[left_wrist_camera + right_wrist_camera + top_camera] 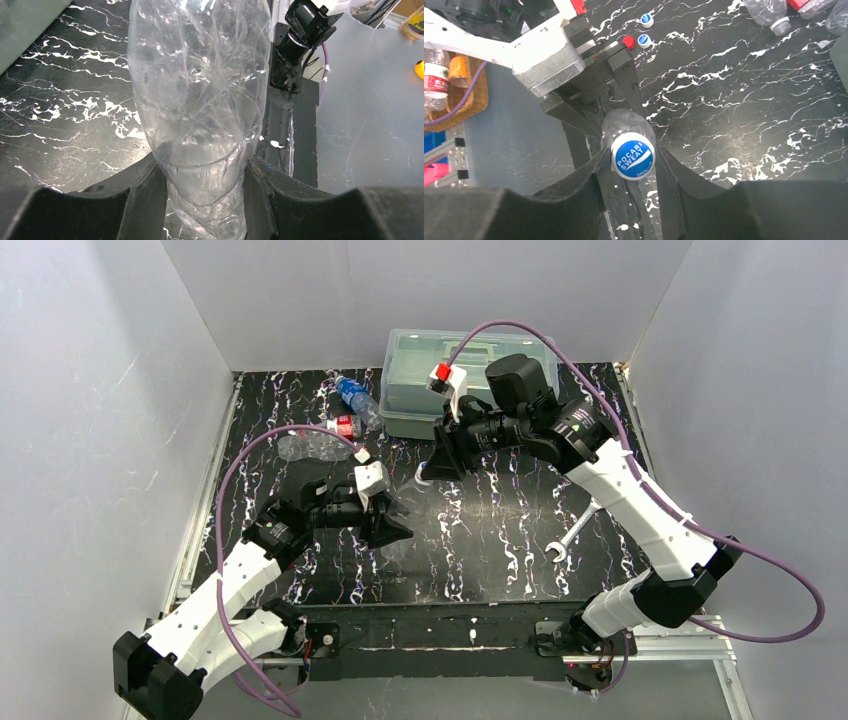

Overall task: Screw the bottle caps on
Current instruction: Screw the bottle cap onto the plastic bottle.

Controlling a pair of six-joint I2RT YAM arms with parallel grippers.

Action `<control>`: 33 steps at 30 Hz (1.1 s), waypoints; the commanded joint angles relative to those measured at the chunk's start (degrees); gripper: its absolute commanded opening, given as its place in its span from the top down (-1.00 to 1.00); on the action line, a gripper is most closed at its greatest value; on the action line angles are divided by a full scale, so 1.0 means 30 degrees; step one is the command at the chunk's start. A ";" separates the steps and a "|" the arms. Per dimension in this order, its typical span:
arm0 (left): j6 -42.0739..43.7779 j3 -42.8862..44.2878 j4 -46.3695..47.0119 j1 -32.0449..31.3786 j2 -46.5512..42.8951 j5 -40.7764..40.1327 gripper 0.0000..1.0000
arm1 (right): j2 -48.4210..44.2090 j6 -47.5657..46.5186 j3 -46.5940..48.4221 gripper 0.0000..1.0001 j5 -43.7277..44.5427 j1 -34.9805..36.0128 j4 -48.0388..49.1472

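Observation:
A plain clear bottle [200, 75] is squeezed between my left gripper's [205, 170] two black fingers, which are shut on its body. A blue and white cap [633, 157] sits on this bottle's neck, and my right gripper [634, 150] is shut on that cap from both sides. Seen from above, the two grippers [393, 525] [428, 475] meet mid-table. On the table beyond lie a red cap [628, 41] and two blue and white caps [647, 20] [644, 40]. A blue-label bottle [352, 392] and a red-label bottle [343, 427] lie at the back left.
A translucent lidded box [450, 380] stands at the back centre. A silver wrench [572, 533] lies right of centre. An uncapped bottle neck [780, 24] points toward the middle. White walls close in the table on three sides.

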 commanded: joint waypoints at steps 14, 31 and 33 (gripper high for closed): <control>0.1813 0.2570 0.0474 0.0065 0.0678 -0.8928 1.00 | 0.3623 0.4133 0.3412 0.80 0.3878 -0.0033 -0.3248; 0.3918 0.3783 0.2644 -0.1829 0.2061 -1.4911 1.00 | 0.5811 0.9776 0.4609 0.68 0.8756 0.0758 -0.1883; 0.3840 0.3268 0.2214 -0.1830 0.1776 -1.4787 1.00 | 0.5428 0.9694 0.4784 0.50 0.9067 0.0758 -0.1494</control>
